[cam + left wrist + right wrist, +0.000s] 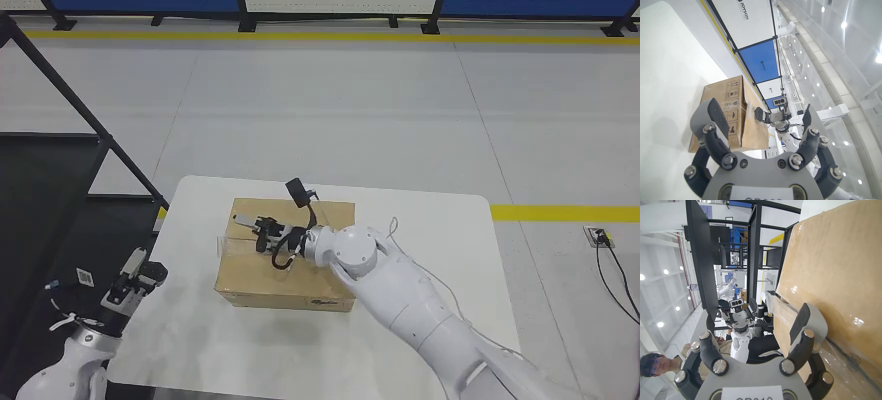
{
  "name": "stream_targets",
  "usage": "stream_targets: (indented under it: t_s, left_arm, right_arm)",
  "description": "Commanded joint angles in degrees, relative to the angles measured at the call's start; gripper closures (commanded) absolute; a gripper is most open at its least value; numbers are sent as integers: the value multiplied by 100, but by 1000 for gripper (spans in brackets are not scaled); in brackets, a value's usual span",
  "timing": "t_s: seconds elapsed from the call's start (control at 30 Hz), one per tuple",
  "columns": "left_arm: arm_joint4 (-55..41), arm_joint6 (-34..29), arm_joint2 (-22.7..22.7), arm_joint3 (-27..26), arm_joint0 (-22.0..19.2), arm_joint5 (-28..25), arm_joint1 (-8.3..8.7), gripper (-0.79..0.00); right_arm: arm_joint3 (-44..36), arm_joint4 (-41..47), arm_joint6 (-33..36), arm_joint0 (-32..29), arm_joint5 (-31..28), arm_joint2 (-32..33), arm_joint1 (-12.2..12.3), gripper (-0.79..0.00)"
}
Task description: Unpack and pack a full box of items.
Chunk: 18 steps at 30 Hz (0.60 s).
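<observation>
Box (285, 275) blocks table (430, 260) centre; right hand (264, 233) lies across its top; bare table between box and left hand (143, 268).

You have bright, even light from overhead throughout. In the top view, the white table (440, 250) and the pale floor (400, 100) wash out almost alike, with barely any shadow beside the box (285, 270). In the left wrist view, round ceiling lamps (843, 24) flare to pure white, and straight beams bow towards the frame's edges. In the right wrist view, clear tape (834, 362) on the cardboard throws back small white glints.
</observation>
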Motion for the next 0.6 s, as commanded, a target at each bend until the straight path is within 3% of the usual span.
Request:
stream_targets:
  t_s: [0.0,0.57]
  left_arm:
    - [5,-3,-4,66,15,-55,4,-785]
    - [8,245,-427,-80,1137,-754,-10,-785]
  right_arm:
    - [55,-18,-73,-5,-38,-64,-90,-785]
    - [801,-178,-477,323,-300,-445,-907,-785]
